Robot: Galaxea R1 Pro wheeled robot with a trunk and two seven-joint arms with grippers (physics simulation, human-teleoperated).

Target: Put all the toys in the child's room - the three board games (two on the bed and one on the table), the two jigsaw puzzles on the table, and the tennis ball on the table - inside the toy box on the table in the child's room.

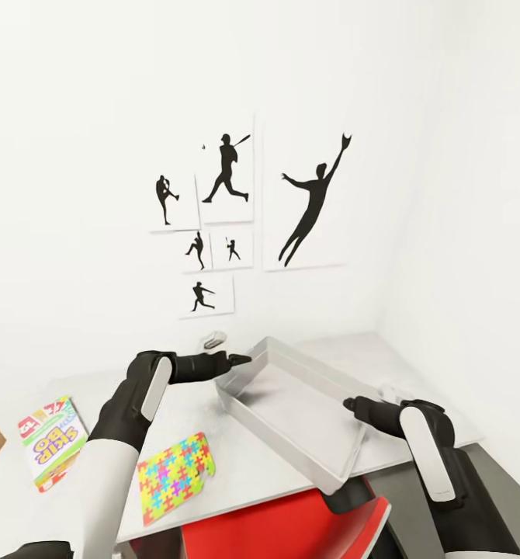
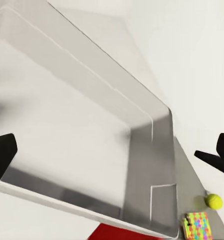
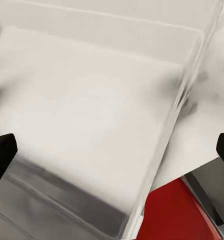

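The light grey toy box (image 1: 291, 400) lies askew on the table (image 1: 237, 454), one near corner overhanging the front edge. It is empty inside. My left gripper (image 1: 243, 360) points at its far left rim. At its right rim is my right gripper (image 1: 353, 404). Both wrist views look into the box (image 2: 91, 130) (image 3: 91, 110), with the fingers (image 2: 2, 155) (image 3: 1, 155) spread wide and holding nothing. A Skip-Bo board game (image 1: 52, 441) and a jigsaw puzzle (image 1: 173, 475) lie on the table's left part. The left wrist view also catches the tennis ball (image 2: 213, 201) beside a puzzle (image 2: 198, 226).
A red chair (image 1: 291, 528) stands under the table's front edge, below the box. The small grey object (image 1: 212, 339) behind my left gripper is part of my left arm. Black sports-silhouette pictures (image 1: 229, 210) hang on the white wall. A side wall closes the right.
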